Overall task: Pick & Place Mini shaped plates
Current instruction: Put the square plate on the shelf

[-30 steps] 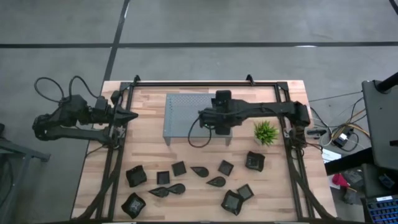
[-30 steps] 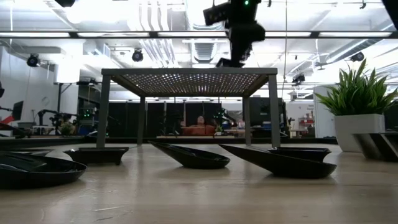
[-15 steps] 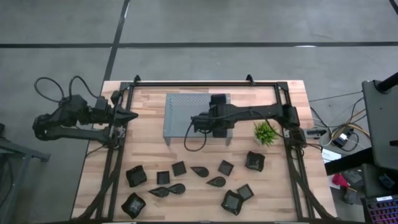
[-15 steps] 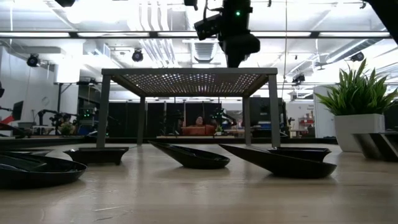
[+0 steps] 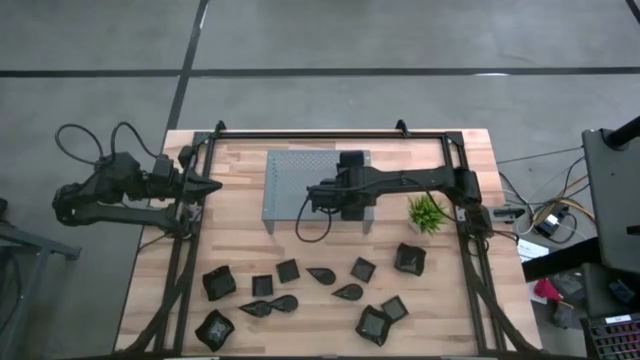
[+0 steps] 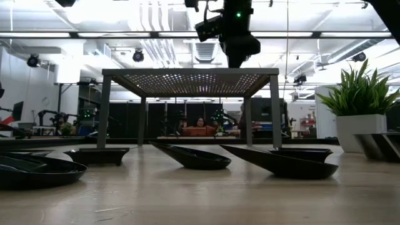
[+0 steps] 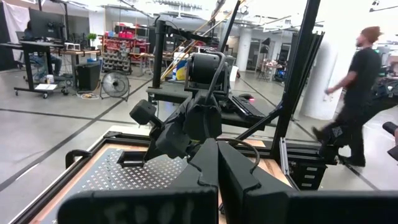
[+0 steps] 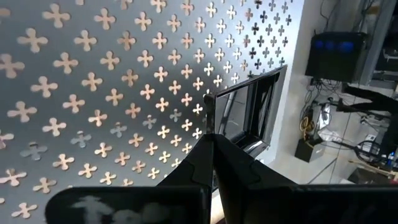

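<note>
Several small black plates (image 5: 321,274), square and teardrop-shaped, lie flat on the near half of the table; in the low view they show as shallow dishes (image 6: 194,157). My right gripper (image 5: 325,193) (image 8: 211,138) hangs over the grey perforated rack (image 5: 295,180) (image 6: 190,74), shut on one square black plate (image 8: 249,115). My left gripper (image 5: 212,187) (image 7: 217,149) waits shut at the table's left edge, touching nothing. My right gripper pinches the square plate by its raised rim (image 8: 211,115) between the two fingers, coming from above and pointing down at the rack top. The plate stands tilted on edge just beyond the fingertips. Whether its far edge rests on the rack cannot be told.
A small green plant in a white pot (image 5: 427,212) (image 6: 361,106) stands right of the rack. Dark frame rails (image 5: 180,260) run along both table sides. Bare wood lies between the rack and the plates. A person (image 7: 354,106) walks in the room behind.
My right gripper has come down a little over the rack top, staying shut, and has held still for the last half second. The left arm and the plates on the table have kept still.
</note>
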Tool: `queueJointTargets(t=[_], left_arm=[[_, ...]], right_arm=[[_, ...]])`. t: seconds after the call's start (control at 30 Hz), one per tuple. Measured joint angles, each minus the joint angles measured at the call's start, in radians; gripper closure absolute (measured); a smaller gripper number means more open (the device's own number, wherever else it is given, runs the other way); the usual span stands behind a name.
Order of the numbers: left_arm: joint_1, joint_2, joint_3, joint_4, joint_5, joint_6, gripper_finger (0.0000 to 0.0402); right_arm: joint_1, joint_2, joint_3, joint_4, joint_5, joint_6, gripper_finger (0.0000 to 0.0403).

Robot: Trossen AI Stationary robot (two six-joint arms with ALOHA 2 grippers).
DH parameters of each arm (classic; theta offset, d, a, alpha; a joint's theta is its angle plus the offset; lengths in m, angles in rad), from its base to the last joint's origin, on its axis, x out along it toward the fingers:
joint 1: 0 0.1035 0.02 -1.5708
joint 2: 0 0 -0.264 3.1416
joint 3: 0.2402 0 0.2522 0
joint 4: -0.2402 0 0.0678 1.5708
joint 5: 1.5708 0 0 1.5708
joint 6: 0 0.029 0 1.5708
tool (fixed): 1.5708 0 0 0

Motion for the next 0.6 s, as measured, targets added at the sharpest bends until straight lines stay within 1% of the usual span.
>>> queueJointTargets(t=[0.6], left_arm=[[0.0,0.0,0.0,0.0,0.0,0.0,0.0401]], right_arm=[[0.0,0.016,0.0,0.003,0.002,-0.021,0.0394]])
